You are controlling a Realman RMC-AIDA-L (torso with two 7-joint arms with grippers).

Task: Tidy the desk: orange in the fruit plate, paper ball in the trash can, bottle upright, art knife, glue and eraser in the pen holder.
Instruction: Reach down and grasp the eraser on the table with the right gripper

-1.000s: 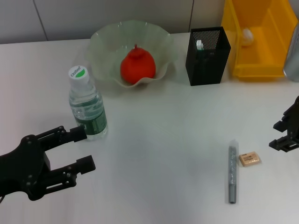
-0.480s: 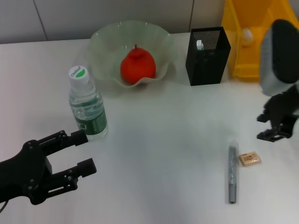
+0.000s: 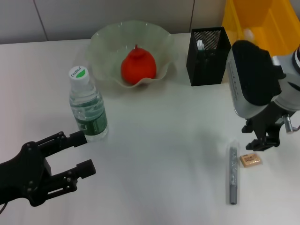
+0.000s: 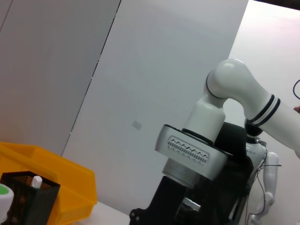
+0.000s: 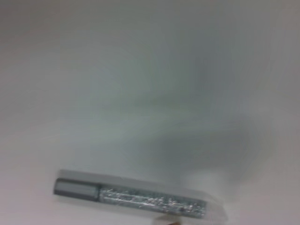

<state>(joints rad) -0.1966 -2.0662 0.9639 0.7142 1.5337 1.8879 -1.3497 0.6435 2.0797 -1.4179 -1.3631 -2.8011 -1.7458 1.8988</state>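
Though near, eraser [image 3: 250, 160] beneath right claw [image 3: 262, 140]

The right gripper [image 3: 263, 139] hangs just above the eraser [image 3: 249, 160], with the art knife [image 3: 232, 174] lying just beside that block on the side toward the left gripper [image 3: 77, 152]. Behind the right gripper stand the pen holder [image 3: 208, 56] and trash can [image 3: 262, 28]. Bare counter [image 3: 164, 140] stretches between the two grippers. The bottle [image 3: 87, 105] stands upright just ahead of the left gripper's spread fingers, the fruit plate [image 3: 105, 42] beyond it
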